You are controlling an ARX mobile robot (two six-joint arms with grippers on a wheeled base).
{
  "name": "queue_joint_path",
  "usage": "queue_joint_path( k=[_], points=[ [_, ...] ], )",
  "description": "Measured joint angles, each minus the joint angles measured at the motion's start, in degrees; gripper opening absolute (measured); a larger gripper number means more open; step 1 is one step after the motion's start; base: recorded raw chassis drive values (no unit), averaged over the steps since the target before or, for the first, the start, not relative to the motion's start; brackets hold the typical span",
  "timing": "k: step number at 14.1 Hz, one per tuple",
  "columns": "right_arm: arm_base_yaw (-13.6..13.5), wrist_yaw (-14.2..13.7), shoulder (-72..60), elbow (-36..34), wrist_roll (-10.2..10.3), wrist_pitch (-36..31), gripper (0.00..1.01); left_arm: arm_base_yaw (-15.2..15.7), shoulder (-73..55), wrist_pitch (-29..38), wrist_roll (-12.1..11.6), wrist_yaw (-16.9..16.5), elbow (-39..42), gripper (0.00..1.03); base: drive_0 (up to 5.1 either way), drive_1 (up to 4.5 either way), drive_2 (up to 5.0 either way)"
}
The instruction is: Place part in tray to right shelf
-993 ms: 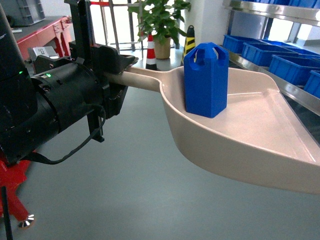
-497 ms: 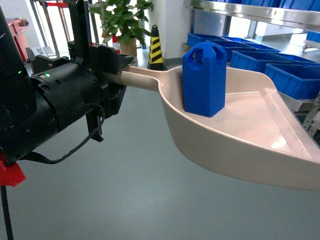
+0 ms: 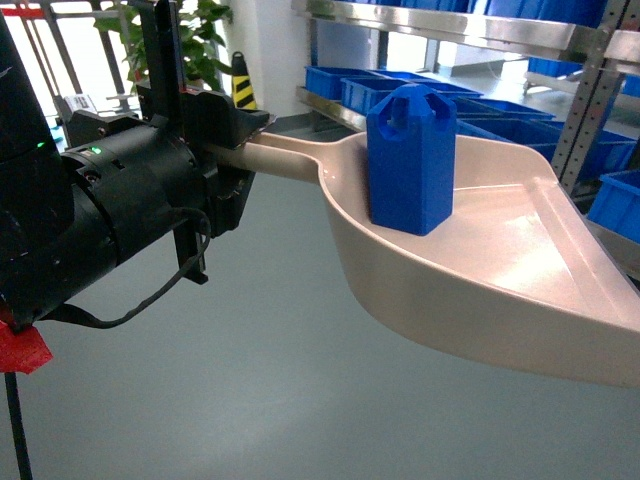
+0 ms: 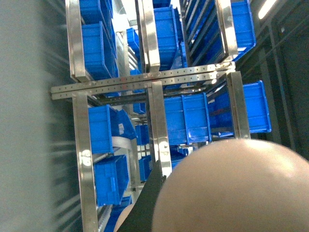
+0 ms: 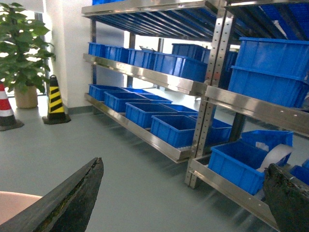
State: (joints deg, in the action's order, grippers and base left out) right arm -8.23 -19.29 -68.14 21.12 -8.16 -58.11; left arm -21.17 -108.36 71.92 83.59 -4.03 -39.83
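Blue part (image 3: 411, 158) stands upright in the beige tray (image 3: 520, 290), at the deep end nearest the handle and so closest to the left gripper (image 3: 235, 135), well back from the wide lip that points away from it; left gripper is clamped on the tray handle where it enters the black housing. Step in hand looks like carrying the loaded tray toward the right shelf (image 3: 470, 30), which sits beyond the lip with blue crates (image 3: 370, 88) on its lower level. To do it well: keep the tray level or tipped slightly back toward the gripper so the tall part doesn't topple or slide to the lip, move slow, watch the steel upright (image 3: 585, 90) near the far corner. Right gripper (image 5: 186, 198) shows only two dark fingers (image 5: 72, 203) spread wide with nothing between them, shelf ahead of it. Hard to tell: lip edge is cut off by the frame in the head view, left wrist view is partly blocked by the tray's underside, actual finger contact on the handle is hidden, and the target slot isn't clear
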Motion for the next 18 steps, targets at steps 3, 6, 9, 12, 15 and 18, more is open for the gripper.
queue_joint_path(
  k=[3,6,9,12,15,18],
  points=[
    [0.0,0.0,0.0,0.0,0.0,0.0,0.98,0.0,0.0,0.0,0.0,0.0,0.0,0.13,0.0,4.13,-4.2],
    [0.0,0.0,0.0,0.0,0.0,0.0,0.98,0.0,0.0,0.0,0.0,0.0,0.0,0.13,-1.1,0.25,-2.5],
    [0.0,0.0,0.0,0.0,0.0,0.0,0.98,0.0,0.0,0.0,0.0,0.0,0.0,0.13,-1.7,-1.69,-1.7],
    [0.0,0.0,0.0,0.0,0.0,0.0,0.98,0.0,0.0,0.0,0.0,0.0,0.0,0.13,-1.7,-1.69,-1.7],
    [0.0,0.0,0.0,0.0,0.0,0.0,0.98,0.0,0.0,0.0,0.0,0.0,0.0,0.13,-1.7,-1.69,-1.7],
    [0.0,0.0,0.0,0.0,0.0,0.0,0.98,0.0,0.0,0.0,0.0,0.0,0.0,0.13,-1.7,-1.71,-1.7]
  ],
)
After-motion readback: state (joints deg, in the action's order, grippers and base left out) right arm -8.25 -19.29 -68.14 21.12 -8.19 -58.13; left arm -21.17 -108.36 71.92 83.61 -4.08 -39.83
